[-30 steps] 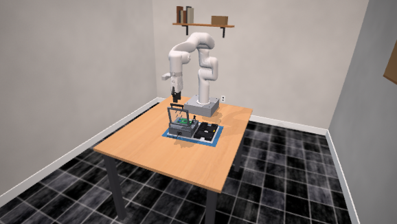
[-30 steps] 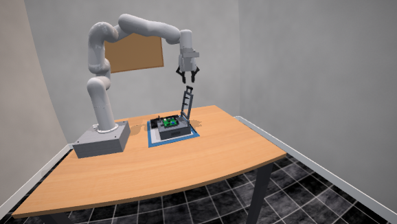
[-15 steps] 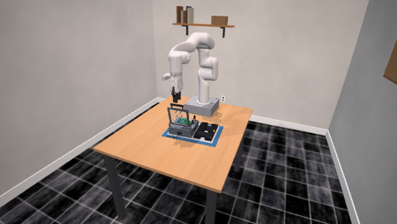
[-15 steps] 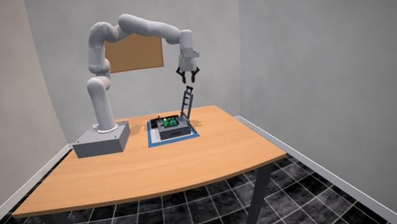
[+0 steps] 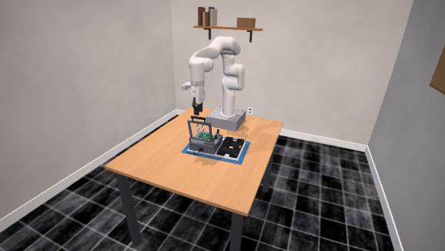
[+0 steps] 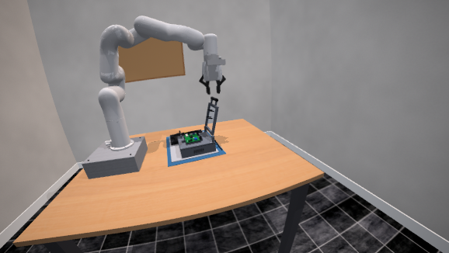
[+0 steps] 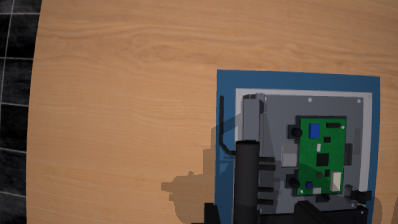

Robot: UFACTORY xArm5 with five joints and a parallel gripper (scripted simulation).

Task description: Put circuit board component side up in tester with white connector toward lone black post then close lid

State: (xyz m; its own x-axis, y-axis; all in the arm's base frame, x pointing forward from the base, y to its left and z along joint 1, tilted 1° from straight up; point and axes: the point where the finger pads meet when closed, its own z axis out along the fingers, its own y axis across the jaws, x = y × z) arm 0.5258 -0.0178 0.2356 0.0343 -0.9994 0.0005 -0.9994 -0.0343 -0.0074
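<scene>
The xArm's pincer, released with its fingers parted, is hovering just above the tester's upright lid, while the green circuit board is lying component side up in the tester on the worktop.
</scene>
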